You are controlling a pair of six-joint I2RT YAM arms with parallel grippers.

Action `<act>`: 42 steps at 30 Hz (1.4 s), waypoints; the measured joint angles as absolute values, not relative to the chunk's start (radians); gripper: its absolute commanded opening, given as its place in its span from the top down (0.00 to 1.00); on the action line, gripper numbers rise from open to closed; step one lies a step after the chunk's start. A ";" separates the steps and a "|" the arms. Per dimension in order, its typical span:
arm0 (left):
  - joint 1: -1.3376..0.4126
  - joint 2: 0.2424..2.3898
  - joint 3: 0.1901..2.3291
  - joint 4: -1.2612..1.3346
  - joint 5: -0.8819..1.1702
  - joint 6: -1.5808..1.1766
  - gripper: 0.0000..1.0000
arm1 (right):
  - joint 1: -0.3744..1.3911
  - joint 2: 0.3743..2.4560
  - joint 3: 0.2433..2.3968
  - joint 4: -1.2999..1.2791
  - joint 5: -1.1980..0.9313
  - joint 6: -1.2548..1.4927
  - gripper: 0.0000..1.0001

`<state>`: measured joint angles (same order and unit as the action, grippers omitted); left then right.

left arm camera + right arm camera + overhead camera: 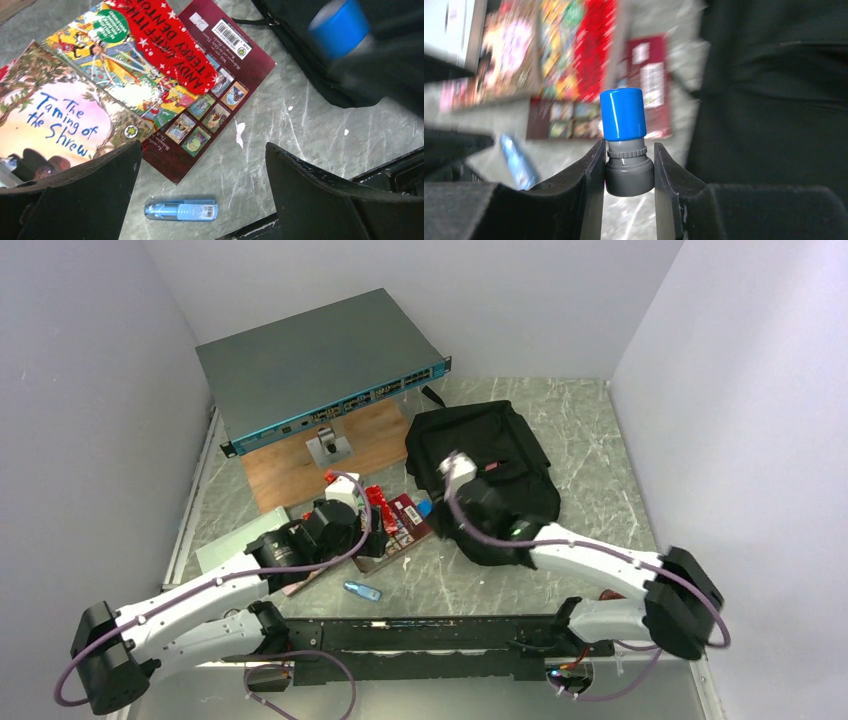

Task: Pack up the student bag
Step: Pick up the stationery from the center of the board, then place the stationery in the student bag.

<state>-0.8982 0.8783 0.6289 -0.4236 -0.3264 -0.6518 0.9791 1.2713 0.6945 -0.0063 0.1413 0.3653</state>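
Note:
The student bag (495, 445) is a black soft backpack lying flat at the centre right, and its edge also shows in the left wrist view (295, 45). My right gripper (629, 167) is shut on a grey stick with a blue cap (623, 115), held upright between the pads at the bag's left edge. The blue cap (340, 25) shows blurred in the left wrist view. Left of the bag, my left gripper (202, 150) hangs open over the table, above the books, with a small blue pen (181, 210) on the near side.
Three books lie overlapping left of the bag: "The Taming of the Shrew" (55, 120), a red one (145, 55) and a maroon one (220, 95). A flat grey network switch (320, 365) rests on a wooden board (300, 465) at the back left.

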 measured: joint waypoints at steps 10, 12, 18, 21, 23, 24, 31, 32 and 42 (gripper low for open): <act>-0.875 1.144 0.707 -0.244 -0.146 -0.648 0.01 | 0.388 1.175 0.725 -0.167 0.008 0.439 1.00; -0.874 1.232 0.743 -0.191 -0.096 -0.653 0.01 | 0.328 1.213 0.727 -0.191 -0.028 0.439 1.00; -0.874 1.526 0.900 -0.073 0.084 -0.675 0.12 | 0.210 1.381 0.782 -0.200 -0.186 0.437 1.00; -0.873 1.640 0.964 -0.025 0.147 -0.685 0.17 | 0.187 1.477 0.823 -0.182 -0.261 0.443 1.00; -0.873 1.702 0.995 0.000 0.182 -0.696 0.21 | 0.183 1.516 0.837 -0.170 -0.302 0.454 1.00; -0.873 1.728 1.008 0.012 0.199 -0.701 0.23 | 0.182 1.533 0.842 -0.161 -0.321 0.461 1.00; -0.873 1.848 1.039 0.047 0.250 -0.710 0.30 | 0.165 1.603 0.857 -0.052 -0.404 0.580 1.00; -0.873 1.860 1.043 0.053 0.258 -0.716 0.31 | 0.160 1.606 0.857 -0.038 -0.410 0.603 1.00; -0.872 1.880 1.047 0.085 0.260 -0.731 0.38 | 0.111 1.658 0.805 0.249 -0.414 0.852 1.00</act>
<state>-0.8719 1.8805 1.0473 0.0849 0.2604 -0.7311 0.1112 1.6585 0.8051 0.2493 -0.4137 0.8516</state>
